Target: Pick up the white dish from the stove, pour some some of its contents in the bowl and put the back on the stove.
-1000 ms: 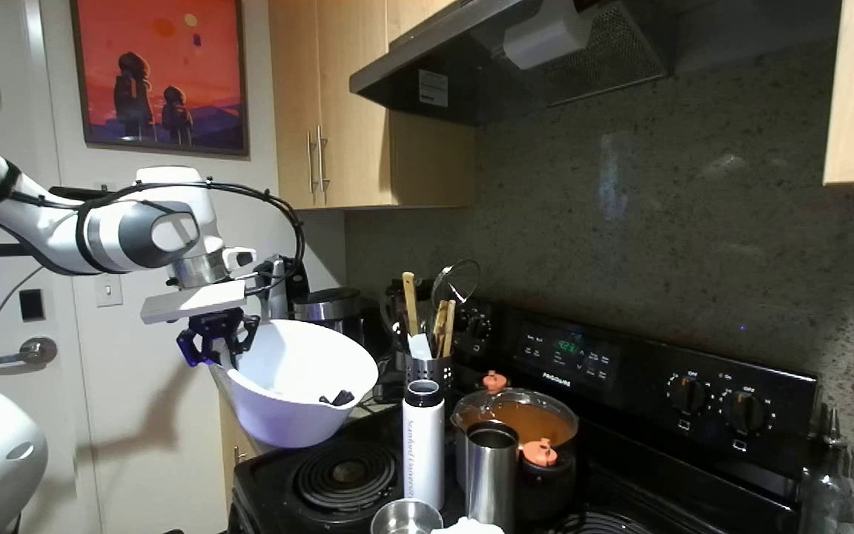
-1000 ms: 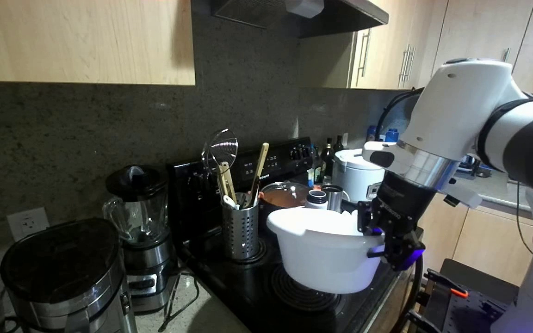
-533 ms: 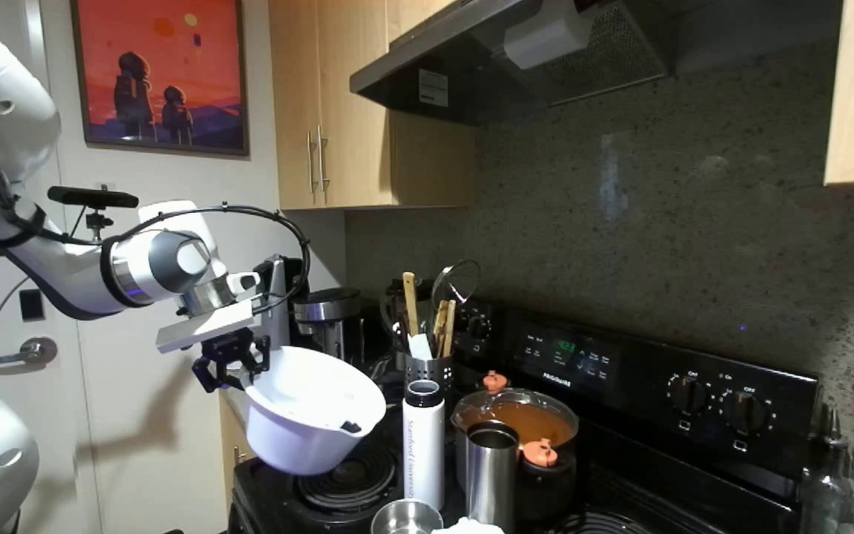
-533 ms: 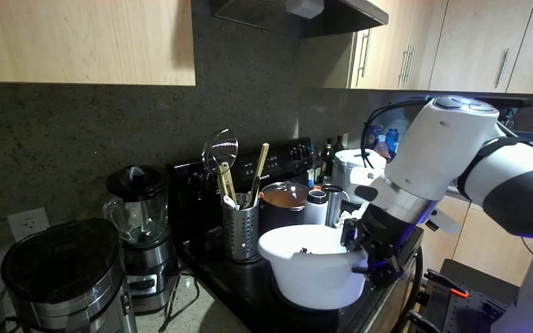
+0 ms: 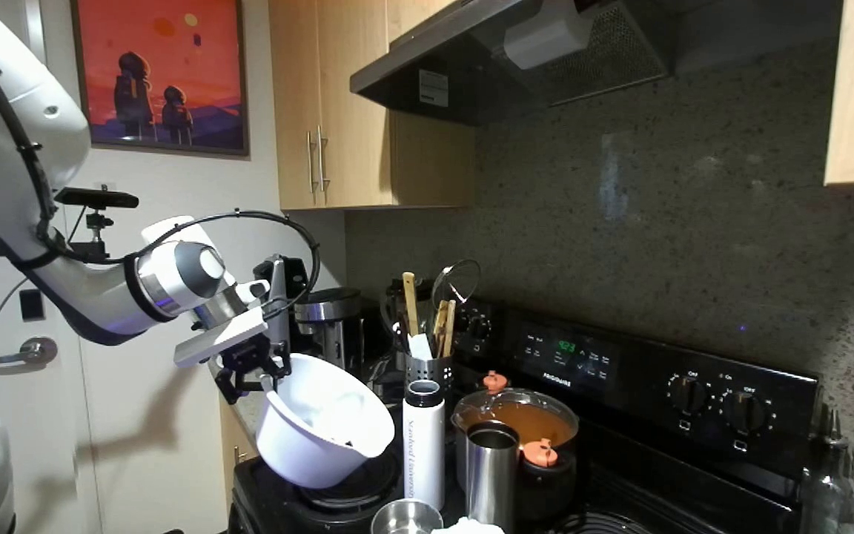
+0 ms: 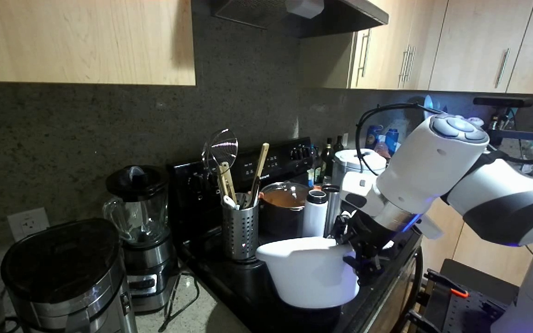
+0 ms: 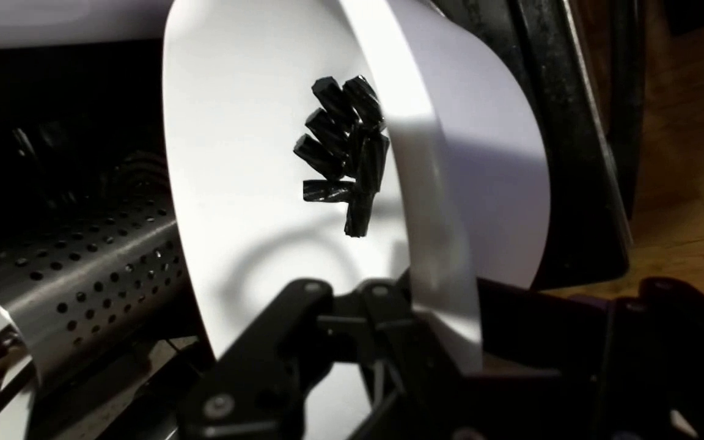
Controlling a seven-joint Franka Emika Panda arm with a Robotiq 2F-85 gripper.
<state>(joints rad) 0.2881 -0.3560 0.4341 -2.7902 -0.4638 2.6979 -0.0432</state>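
The white dish (image 5: 323,430) hangs tilted over a coil burner of the black stove (image 5: 642,378), its spout side lowered toward the white bottle. My gripper (image 5: 267,380) is shut on the dish's rim, one finger inside the wall and one outside, as the wrist view shows. Several short black pieces (image 7: 370,162) lie bunched inside. In an exterior view the dish (image 6: 308,277) hides its own contents; whether its base touches the stove I cannot tell. A small round steel vessel (image 5: 406,517), cut by the frame edge, may be the bowl.
Close beside the dish stands a white bottle (image 5: 423,452), then a steel tumbler (image 5: 491,475) and a lidded pot (image 5: 531,415) with orange contents. A perforated utensil holder (image 6: 240,233) is behind. The range hood (image 5: 516,67) overhangs. A blender (image 6: 146,231) stands on the counter.
The dish has come down toward the burner and moved nearer the bottle. It leans more now, with its spout side lower. The arm has swung and turned with it, the grip unchanged.
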